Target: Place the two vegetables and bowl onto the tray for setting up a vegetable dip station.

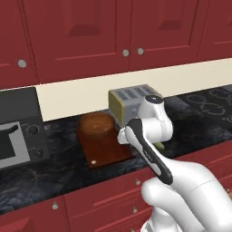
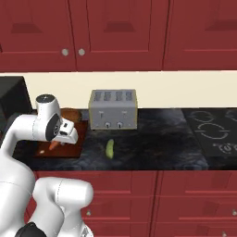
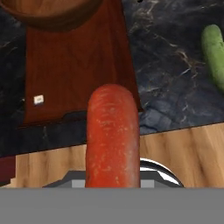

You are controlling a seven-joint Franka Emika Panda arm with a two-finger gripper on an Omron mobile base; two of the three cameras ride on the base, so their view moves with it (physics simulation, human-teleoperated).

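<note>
Orange-red carrot (image 3: 113,135) gripped in fingers, long axis along hand, tip toward tray (image 3: 74,65).

**Where your three cameras sit**

Your left base view looks forward and down from behind the arm, which fills 5 o'clock. Your right base view does likewise, arm at 7 o'clock. Both share the dark tabletop (image 1: 54,172), tray (image 1: 106,152), toaster (image 2: 113,109) and red cabinets (image 2: 115,32). Your hand view looks steeply down, very near the carrot (image 3: 113,135), tray at 11 o'clock.
</note>
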